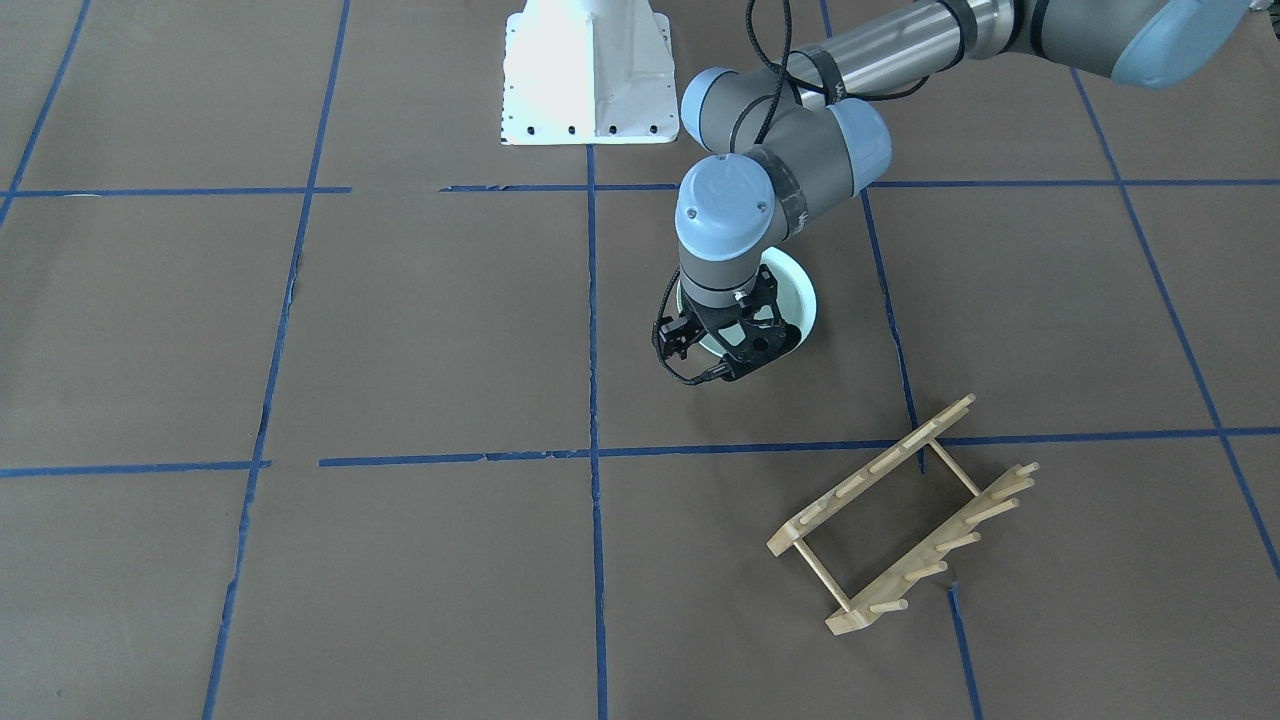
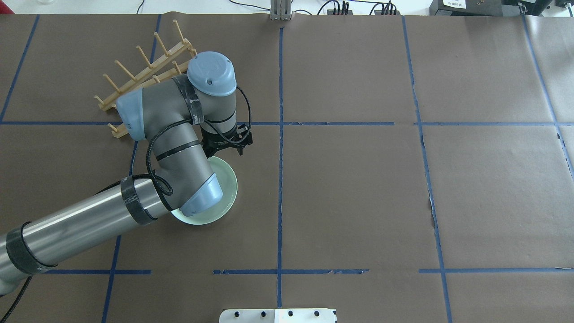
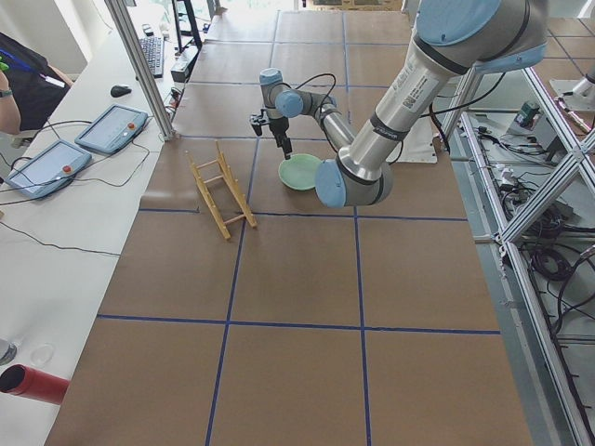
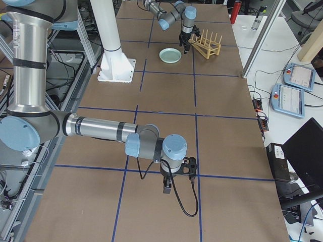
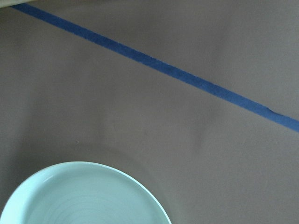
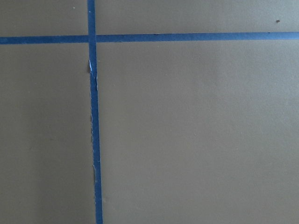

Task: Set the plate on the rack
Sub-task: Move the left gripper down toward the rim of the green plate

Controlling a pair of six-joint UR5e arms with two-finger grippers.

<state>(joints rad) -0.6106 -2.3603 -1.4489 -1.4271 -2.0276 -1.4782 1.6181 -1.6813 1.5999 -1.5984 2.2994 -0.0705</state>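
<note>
The pale mint-green plate [image 1: 802,300] lies flat on the brown table, also in the overhead view [image 2: 226,188] and at the bottom of the left wrist view [image 5: 84,196]. My left gripper [image 1: 735,365] points down over the plate's rim on the side toward the rack; its fingers are hidden in the overhead view [image 2: 224,144], and it is open. The light-wood rack [image 1: 900,515] stands empty a short way off, partly behind my left arm in the overhead view [image 2: 143,67]. My right gripper [image 4: 179,174] hangs far away over bare table; I cannot tell its state.
The white robot base [image 1: 585,75] stands at the table's robot side. Blue tape lines [image 6: 93,116] divide the brown surface into squares. Two tablets [image 3: 112,127] and a red cylinder [image 3: 37,383] lie on the white bench beyond the table's far edge.
</note>
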